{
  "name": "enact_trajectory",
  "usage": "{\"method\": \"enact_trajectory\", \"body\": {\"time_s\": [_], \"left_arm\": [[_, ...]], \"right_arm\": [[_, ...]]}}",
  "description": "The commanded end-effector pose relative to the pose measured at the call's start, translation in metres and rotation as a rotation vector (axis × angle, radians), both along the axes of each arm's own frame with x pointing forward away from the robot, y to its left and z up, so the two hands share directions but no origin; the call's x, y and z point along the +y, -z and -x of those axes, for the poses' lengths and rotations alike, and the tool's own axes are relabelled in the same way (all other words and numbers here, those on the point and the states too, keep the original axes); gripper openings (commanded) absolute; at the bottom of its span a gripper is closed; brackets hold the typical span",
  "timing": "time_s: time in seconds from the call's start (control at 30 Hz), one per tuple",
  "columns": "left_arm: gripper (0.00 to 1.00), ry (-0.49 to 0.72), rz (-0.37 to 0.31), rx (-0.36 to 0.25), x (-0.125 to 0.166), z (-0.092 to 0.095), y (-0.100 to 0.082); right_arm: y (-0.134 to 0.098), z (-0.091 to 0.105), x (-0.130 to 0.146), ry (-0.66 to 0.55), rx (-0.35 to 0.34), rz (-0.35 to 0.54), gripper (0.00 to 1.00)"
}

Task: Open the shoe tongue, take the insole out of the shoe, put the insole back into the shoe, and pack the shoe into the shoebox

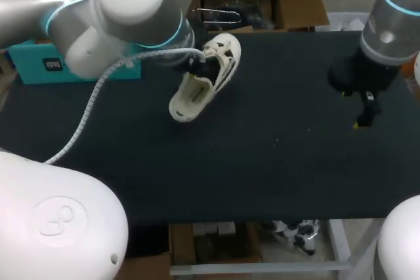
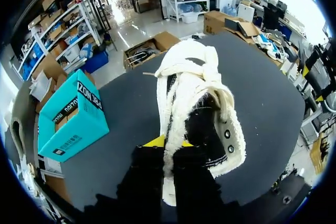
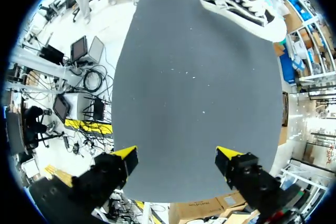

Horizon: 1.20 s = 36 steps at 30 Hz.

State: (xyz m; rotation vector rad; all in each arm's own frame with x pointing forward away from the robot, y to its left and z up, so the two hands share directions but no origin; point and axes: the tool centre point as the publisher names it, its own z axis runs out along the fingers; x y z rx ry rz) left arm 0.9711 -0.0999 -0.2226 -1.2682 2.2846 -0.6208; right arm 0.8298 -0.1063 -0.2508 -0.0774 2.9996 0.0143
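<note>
**A:** Where is the white fabric shoe with black trim [image 1: 203,83] in this figure?

**B:** We find it over the far-left part of the black tabletop [image 1: 275,162]. It is tilted, toe toward the far edge and heel toward us. We cannot tell whether the heel touches the surface. The left jaws, on the grey left arm [image 1: 98,11], are closed on the shoe's upper edge. The left wrist view shows one yellow tip on each side of the fabric.

**A:** And the other arm?

**B:** The right jaws hang wide open and empty above the tabletop's right side, well apart from the shoe.

**A:** Which step do we read here?

**B:** We judge it to be the packing step, since one arm alone holds the shoe. The insole lies inside. The teal cardboard shoebox [image 1: 33,70] stands at the tabletop's left edge, near the shoe.

**A:** What does the next move call for?

**B:** We would swing the shoe leftward over the box, level it, and lower it in before letting go.
</note>
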Motion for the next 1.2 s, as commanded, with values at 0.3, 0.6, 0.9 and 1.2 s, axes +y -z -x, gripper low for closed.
{"method": "enact_trajectory", "body": {"time_s": [0.3, 0.6, 0.9, 1.2], "left_arm": [[0.0, 0.107, -0.027, -0.218, 0.141, -0.079, -0.103], [0.0, 0.02, -0.026, -0.309, 0.223, -0.149, -0.129], [0.0, -0.12, -0.049, -0.324, 0.295, -0.215, -0.127], [0.0, -0.168, -0.111, -0.285, 0.348, -0.24, -0.073]], "right_arm": [[0.0, 0.001, 0.0, 0.0, 0.0, 0.001, 1.0], [0.0, 0.001, 0.0, 0.0, 0.0, 0.001, 1.0], [0.0, 0.001, 0.0, 0.0, 0.0, 0.001, 1.0], [0.0, 0.001, 0.0, 0.0, 0.0, 0.001, 1.0]]}}
